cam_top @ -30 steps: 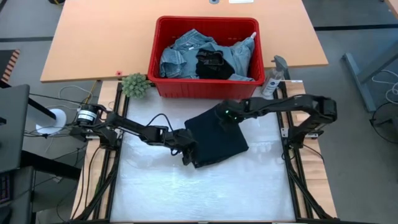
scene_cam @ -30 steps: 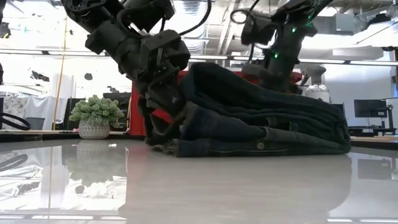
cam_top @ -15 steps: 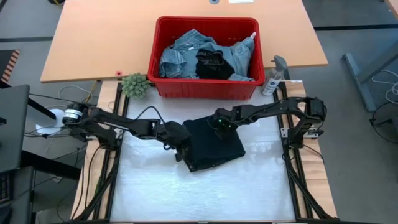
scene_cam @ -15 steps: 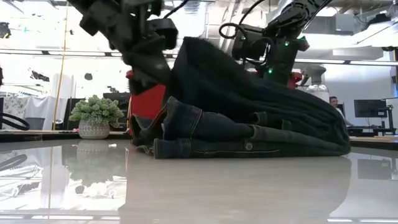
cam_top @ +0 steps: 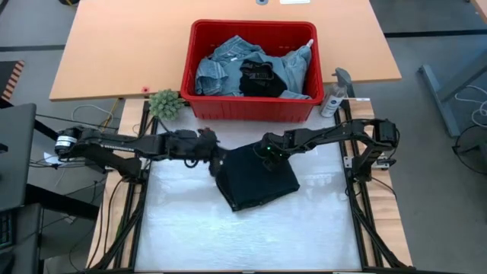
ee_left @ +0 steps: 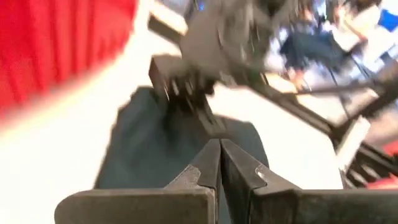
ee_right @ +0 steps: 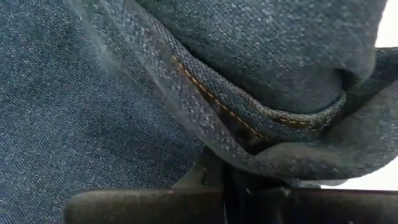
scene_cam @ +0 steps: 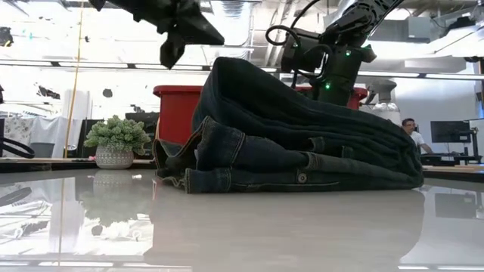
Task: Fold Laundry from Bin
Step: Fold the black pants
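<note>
A folded pair of dark blue jeans [cam_top: 259, 179] lies on the white table, its layers stacked with the hems at the left [scene_cam: 227, 162]. My left gripper [cam_top: 216, 158] is shut and empty; it hangs above the jeans' left edge, clear of them [scene_cam: 168, 54]. My right gripper [cam_top: 265, 152] is at the jeans' far side, shut in the denim [ee_right: 186, 81]. The red bin [cam_top: 251, 114] stands behind on the wooden table, with light blue denim [cam_top: 224, 65] and a black garment [cam_top: 259, 76] in it. My right gripper is shut on the jeans near their far edge, by a seamed hem fold [ee_right: 249, 134] that drapes over the fingertips and hides the contact. It comes slanting down from the table's right. The jeans rest flat on the table.
A small green plant [cam_top: 166, 104] stands left of the bin, and a spray bottle [cam_top: 335, 95] right of it. White table surface lies open in front of the jeans. A person sits far back in the room [scene_cam: 408, 125].
My left gripper has come off the jeans' left end, risen, and moved toward the far left. My right gripper has shifted a little left over the jeans. The jeans' upper layer now lies farther left over the stack.
</note>
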Controlling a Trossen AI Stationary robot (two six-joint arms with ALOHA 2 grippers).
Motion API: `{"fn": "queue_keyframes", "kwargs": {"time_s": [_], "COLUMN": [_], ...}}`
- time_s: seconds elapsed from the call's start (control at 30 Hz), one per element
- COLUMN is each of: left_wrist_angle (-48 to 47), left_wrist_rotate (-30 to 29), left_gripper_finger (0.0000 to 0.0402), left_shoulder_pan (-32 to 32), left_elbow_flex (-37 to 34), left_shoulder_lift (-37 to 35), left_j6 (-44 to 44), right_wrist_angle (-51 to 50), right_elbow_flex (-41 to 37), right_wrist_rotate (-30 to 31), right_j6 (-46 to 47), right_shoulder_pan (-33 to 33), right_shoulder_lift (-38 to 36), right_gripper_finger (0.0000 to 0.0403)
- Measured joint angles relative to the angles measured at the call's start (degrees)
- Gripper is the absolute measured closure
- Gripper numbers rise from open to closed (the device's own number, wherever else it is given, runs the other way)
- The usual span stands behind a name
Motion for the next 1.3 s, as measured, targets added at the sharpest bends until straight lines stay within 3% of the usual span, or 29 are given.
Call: {"fn": "queue_keyframes", "kwargs": {"time_s": [0.23,0.47,0.83,1.03,1.17,1.3], "left_wrist_angle": [17.5,20.67,17.07,17.4,16.41,16.37], "left_wrist_rotate": [-2.01,-0.1,-7.9,-8.15,-7.66,-8.8], "left_gripper_finger": [0.0401,0.0401,0.0401,0.0401,0.0401,0.0401], "left_shoulder_pan": [-0.81,-4.71,-14.92,-14.89,-14.83,-14.82], "left_elbow_flex": [-0.53,-0.67,-0.46,-0.4,-0.42,-0.42], "left_shoulder_lift": [12.33,25.63,32.48,34.4,34.65,34.65], "left_j6": [2.4,-5.91,-11.09,-11.69,-9.07,-7.09], "right_wrist_angle": [-0.09,-1.05,-1.13,-2.13,4.2,10.24], "right_elbow_flex": [0.0,0.0,-0.13,1.13,2.23,2.21], "right_wrist_rotate": [-0.23,-0.31,-2.45,-2.54,-1.36,-0.46], "right_j6": [0.6,0.63,0.71,0.83,0.79,0.35], "right_shoulder_pan": [0.0,0.0,-2.47,-3.46,-3.02,-2.61], "right_shoulder_lift": [0.0,0.0,-1.9,-9.23,-15.4,-15.21], "right_gripper_finger": [0.0388,0.0388,0.0388,0.0377,0.0372,0.0389]}}
